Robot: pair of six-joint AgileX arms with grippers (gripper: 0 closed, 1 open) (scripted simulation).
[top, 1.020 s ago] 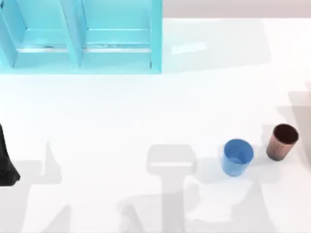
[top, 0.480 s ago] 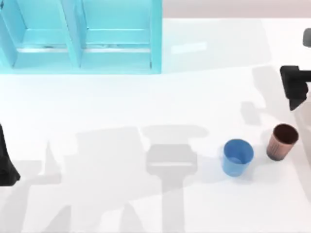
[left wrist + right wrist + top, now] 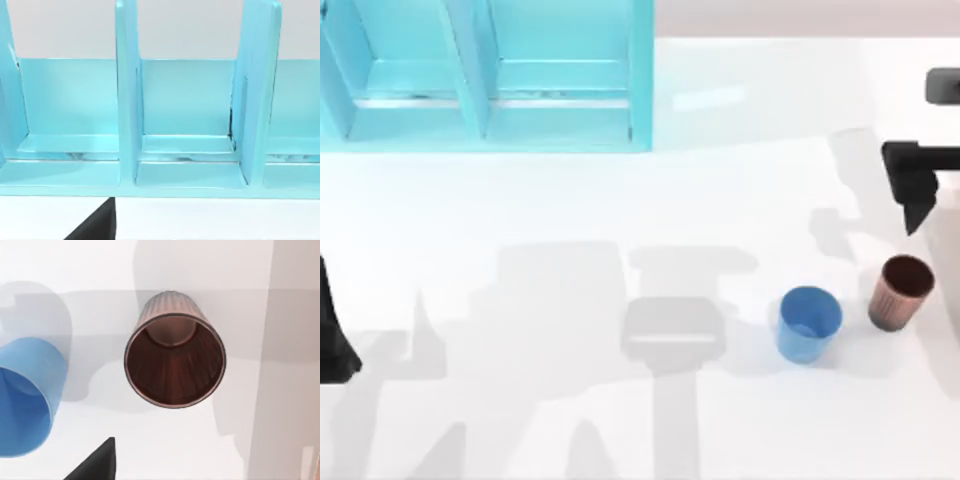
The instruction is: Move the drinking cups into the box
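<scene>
Idling at the top view's far left edge, the left arm point(image 3: 334, 340), well away from both cups; whether its gripper is open or closed, not telling from these views. Facing the box's blue compartments from the left wrist camera.

Standing at the table's point(image 3: 620, 200) far left corner, the box point(image 3: 485, 75), open, with dividers splitting it into bays and no cup inside yet.

Sitting upright at the right side of the table, the blue cup point(image 3: 809, 322), with the reddish-brown cup point(image 3: 901, 292) just beside it on the right, apart and not touching.

Hovering near the right edge, just behind the reddish-brown cup, the right gripper point(image 3: 916, 205), holding nothing; open or closed, impossible to tell. Looking straight down into that cup's dark inside point(image 3: 174, 360) from the right wrist camera, with the blue cup point(image 3: 25, 400) off to one side.

Judging the step in hand as the reach for the first cup, probably the reddish-brown one. Calling next for lowering over its rim or wall, closing firmly, and avoiding knocking the blue neighbour.
</scene>
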